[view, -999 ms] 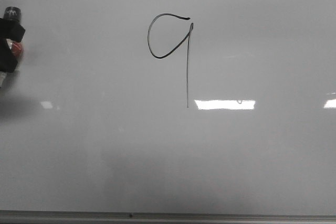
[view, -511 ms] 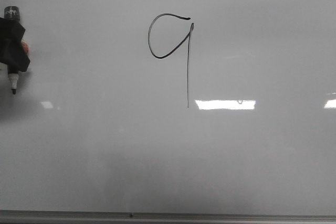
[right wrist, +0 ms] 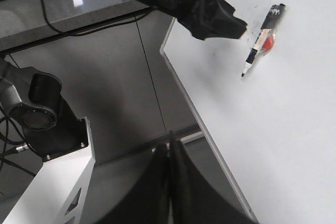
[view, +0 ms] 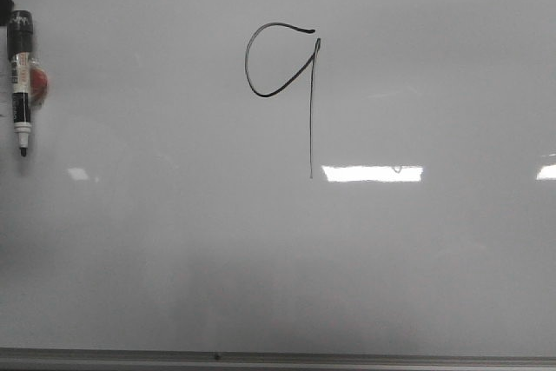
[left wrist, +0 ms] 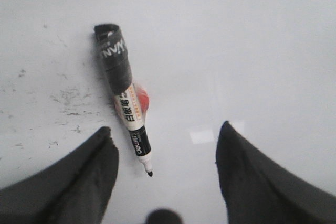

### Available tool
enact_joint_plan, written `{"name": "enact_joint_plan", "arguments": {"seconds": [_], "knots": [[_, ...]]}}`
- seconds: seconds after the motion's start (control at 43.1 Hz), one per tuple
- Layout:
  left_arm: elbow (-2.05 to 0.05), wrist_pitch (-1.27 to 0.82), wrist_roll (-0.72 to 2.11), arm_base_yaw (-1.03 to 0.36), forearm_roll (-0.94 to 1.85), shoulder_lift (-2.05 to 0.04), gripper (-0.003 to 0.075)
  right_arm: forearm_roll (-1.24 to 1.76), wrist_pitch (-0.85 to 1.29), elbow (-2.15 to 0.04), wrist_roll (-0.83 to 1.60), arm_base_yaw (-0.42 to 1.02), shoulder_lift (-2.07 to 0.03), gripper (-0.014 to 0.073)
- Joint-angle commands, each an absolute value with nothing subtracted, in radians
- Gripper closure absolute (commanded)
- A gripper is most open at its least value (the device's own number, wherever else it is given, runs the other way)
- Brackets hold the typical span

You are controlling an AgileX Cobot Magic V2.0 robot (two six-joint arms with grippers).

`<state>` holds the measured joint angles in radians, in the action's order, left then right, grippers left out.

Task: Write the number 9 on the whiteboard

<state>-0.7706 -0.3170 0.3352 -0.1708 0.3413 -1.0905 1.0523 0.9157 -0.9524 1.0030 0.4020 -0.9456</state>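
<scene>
Number 9 (view: 295,84) sits finished on the whiteboard (view: 417,267), upper middle in my front view: open loop, long straight tail, ink unbroken. My read is the writing is done. The marker pen (view: 22,84) lies flat at the board's far left edge, uncapped tip toward the near frame, a small red blob touching its barrel. On the left wrist view, my left gripper (left wrist: 165,145) hangs over it with jaws spread wide, holding nothing, the pen (left wrist: 123,95) lying free beyond the gap. My right gripper (right wrist: 169,153) is parked off the board's corner, jaws pressed together, empty. I judge the pen light, rigid and slick on this glossy surface, so it could roll; I'd pinch mid-barrel at the white label, away from the wet tip. The ink would smear if brushed.
</scene>
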Motion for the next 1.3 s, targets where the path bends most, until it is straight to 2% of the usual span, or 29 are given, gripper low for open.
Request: {"name": "enact_joint_plan", "arguments": {"seconds": [0.0, 0.325, 0.581, 1.045, 1.277], "knots": [[-0.729, -0.260, 0.335, -0.191, 0.352, -0.920, 0.0440, 1.105, 0.897, -0.978, 1.008, 0.397, -0.934, 0.0700], [-0.539, -0.281, 0.335, -0.198, 0.367, -0.444, 0.0741, 1.105, 0.897, -0.978, 1.008, 0.397, -0.934, 0.0700], [-0.527, -0.281, 0.335, -0.198, 0.367, -0.261, 0.0739, 1.105, 0.897, -0.978, 1.008, 0.397, -0.934, 0.0700], [-0.521, -0.279, 0.335, -0.198, 0.362, -0.250, 0.0739, 1.105, 0.897, -0.978, 1.008, 0.397, -0.934, 0.0700], [-0.384, -0.221, 0.066, -0.159, 0.037, -0.130, 0.0739, 1.105, 0.897, -0.978, 1.008, 0.397, -0.934, 0.0700]]}}
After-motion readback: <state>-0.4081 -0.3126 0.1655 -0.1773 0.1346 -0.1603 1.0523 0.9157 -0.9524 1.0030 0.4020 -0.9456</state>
